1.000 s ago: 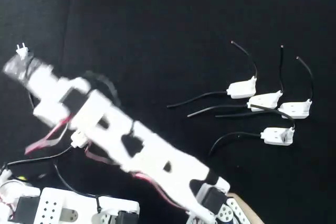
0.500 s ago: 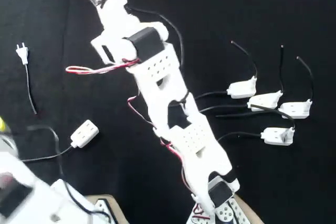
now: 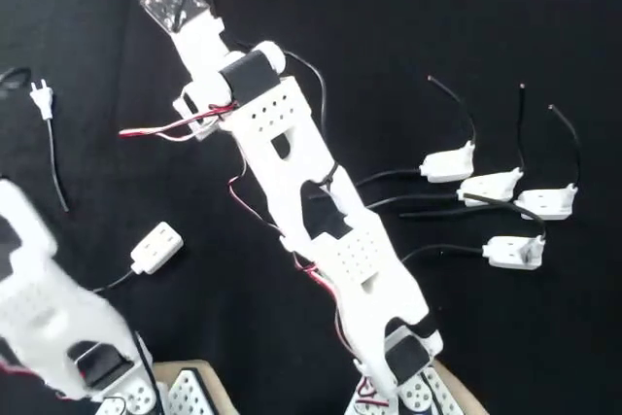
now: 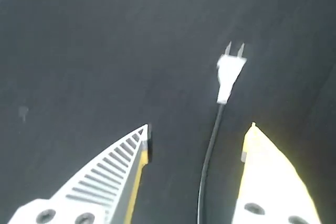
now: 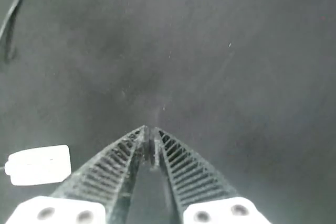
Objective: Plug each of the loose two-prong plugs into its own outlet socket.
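The table [image 3: 389,36] cover is plain black. The loose plug [image 4: 229,74] is white on a black cord [image 4: 209,153], and the outlet socket [image 3: 156,247] is white. The right arm [image 3: 292,172] is white with black motor blocks and red wiring [image 3: 155,129]. The left gripper [image 4: 199,126] is white, ribbed and yellow-edged; the right gripper's fingers are dark grey and ribbed

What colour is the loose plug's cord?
Black cord, white plug; clearest in the left wrist view.

white arms [image 3: 292,177], black motors [image 3: 248,73], red-white wires [image 3: 155,129]; ribbed white left gripper [image 4: 199,126] edged yellow.
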Controlling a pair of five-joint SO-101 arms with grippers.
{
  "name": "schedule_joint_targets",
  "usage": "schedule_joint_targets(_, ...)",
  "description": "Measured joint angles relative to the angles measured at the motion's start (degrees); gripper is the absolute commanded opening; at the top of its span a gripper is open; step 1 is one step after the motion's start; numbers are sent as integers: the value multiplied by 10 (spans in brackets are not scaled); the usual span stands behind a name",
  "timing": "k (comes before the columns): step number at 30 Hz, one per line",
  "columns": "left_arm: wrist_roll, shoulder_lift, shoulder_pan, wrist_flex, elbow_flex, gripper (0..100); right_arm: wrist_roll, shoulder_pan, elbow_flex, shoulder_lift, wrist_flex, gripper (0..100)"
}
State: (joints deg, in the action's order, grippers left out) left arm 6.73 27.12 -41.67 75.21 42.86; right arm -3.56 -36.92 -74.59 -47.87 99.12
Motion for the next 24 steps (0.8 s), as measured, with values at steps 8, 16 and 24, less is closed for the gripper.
schedule_joint_targets(8,-5,264,51,51,226,359,-1,-4,90,0,0,15)
schedule_joint_targets(16,-120,447,84,42,353,359,-1,-9,113,0,0,15)
schedule_joint_targets(24,-135,504,87,55,416,312,-1,-21,113,0,0,15)
